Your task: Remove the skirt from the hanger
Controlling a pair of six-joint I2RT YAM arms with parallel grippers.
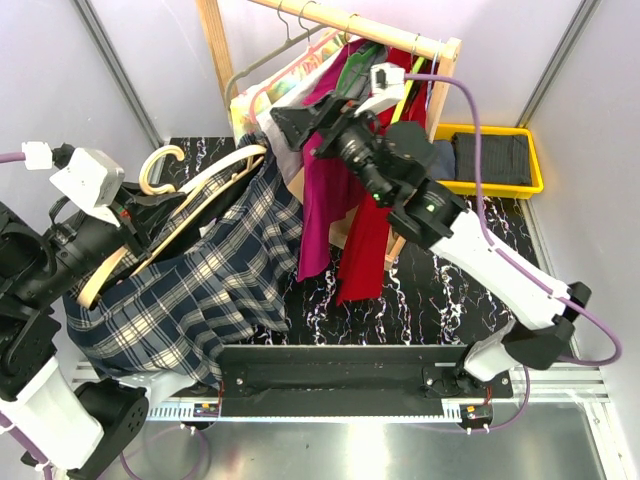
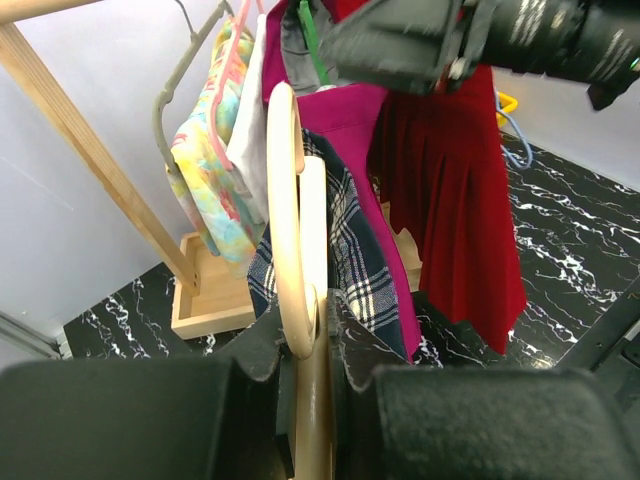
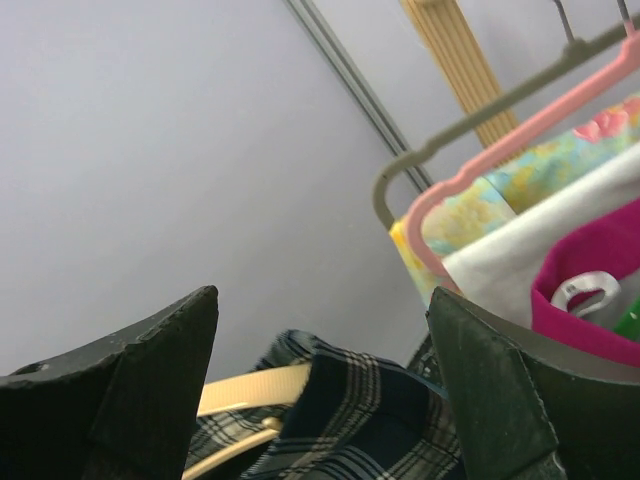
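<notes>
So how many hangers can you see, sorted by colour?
Wooden hanger: 1
Grey hanger: 1
Pink hanger: 1
Green hanger: 1
Yellow hanger: 1
Blue hanger: 1
Total: 6 in view; more may be hidden.

Plaid skirt (image 1: 190, 290) is rendered in woven cloth, matt, softly folded. Wooden hanger (image 2: 285, 200) is made of pale smooth wood with a light sheen. Rack rail (image 1: 350, 22) is shown as light bare-looking wood. Red skirt (image 2: 450, 190) is pleated matt cloth. Pink hanger (image 3: 420, 240) and grey hanger (image 3: 380, 195) are read as smooth plastic. Fingers (image 3: 150, 390) of the right gripper (image 3: 322, 295) are finished matt black, slightly grainy. Table top (image 1: 430, 290) is surfaced in glossy black marble pattern. Yellow tray (image 1: 490, 188) is smooth plastic. Metal base plate (image 1: 400, 450) is brushed.
</notes>
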